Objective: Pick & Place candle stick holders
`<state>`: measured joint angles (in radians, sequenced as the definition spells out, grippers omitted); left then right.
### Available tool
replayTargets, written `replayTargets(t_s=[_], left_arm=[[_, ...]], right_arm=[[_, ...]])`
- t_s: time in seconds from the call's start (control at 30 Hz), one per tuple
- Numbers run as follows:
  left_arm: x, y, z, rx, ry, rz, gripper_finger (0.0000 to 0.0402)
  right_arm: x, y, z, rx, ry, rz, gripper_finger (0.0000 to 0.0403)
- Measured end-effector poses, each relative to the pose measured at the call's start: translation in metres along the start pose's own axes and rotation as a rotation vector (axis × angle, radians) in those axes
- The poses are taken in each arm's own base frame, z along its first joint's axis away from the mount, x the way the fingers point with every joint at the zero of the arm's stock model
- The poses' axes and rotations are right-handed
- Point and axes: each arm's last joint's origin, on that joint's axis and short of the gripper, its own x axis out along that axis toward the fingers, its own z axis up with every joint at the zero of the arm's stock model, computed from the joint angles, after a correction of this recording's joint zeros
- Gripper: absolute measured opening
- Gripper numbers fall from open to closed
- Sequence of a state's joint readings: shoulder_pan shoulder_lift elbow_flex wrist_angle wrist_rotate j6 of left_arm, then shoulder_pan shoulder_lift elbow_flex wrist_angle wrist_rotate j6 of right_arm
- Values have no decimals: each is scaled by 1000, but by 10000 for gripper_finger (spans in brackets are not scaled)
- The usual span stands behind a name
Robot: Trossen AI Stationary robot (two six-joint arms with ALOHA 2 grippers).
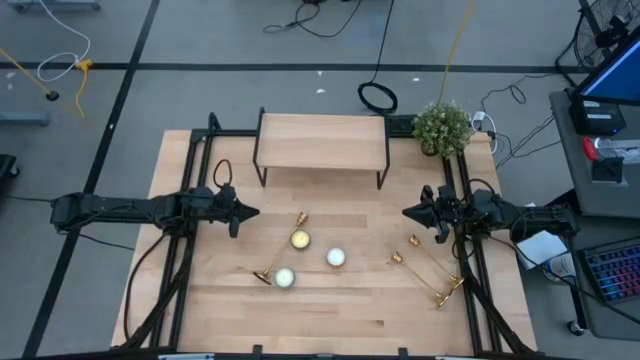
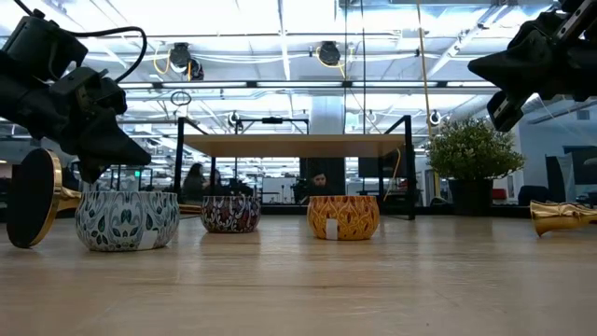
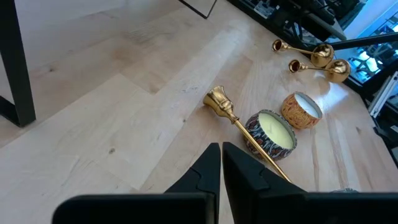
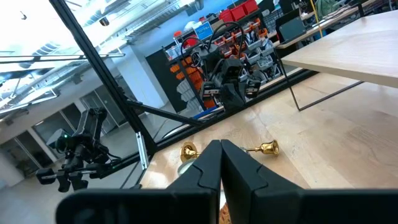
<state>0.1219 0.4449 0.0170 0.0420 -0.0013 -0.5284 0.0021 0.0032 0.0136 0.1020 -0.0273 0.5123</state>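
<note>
Three gold candle stick holders lie on their sides on the wooden table. One lies at the centre left beside the candle tins, and it also shows in the left wrist view. Two more lie side by side at the right. My left gripper hovers shut and empty above the table's left middle, its tips short of the first holder. My right gripper hovers shut and empty at the right middle, its tips pointing toward the table's centre.
Three small candle tins stand at the table's centre. A wooden riser shelf on black legs stands at the far edge, with a potted plant at the far right corner. Black frame rails run along both sides.
</note>
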Motion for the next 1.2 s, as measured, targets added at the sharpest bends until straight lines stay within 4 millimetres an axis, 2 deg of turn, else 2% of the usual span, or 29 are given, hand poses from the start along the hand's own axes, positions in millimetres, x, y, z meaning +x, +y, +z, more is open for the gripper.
replayTargets(t_s=[0.1, 0.37, 0.93, 1.0, 1.1, 1.2], left_arm=[[0, 0, 0, 0, 0, 1, 21], [0, 0, 0, 0, 0, 1, 21], [0, -1, 2, 0, -26, -12, 21], [0, -1, 5, 1, -75, 21, 21], [-2, -1, 17, -43, -272, 133, 21], [-9, -8, 37, -264, -541, 95, 21]], right_arm=[[0, 2, 3, 30, -31, 17, 6], [-2, 10, 19, 422, -180, 130, 6], [-9, 3, 34, 667, -607, -96, 6], [-9, 3, 34, 672, -625, -113, 6], [-10, 2, 35, 684, -653, -138, 6], [-11, 0, 35, 729, -701, -165, 6]])
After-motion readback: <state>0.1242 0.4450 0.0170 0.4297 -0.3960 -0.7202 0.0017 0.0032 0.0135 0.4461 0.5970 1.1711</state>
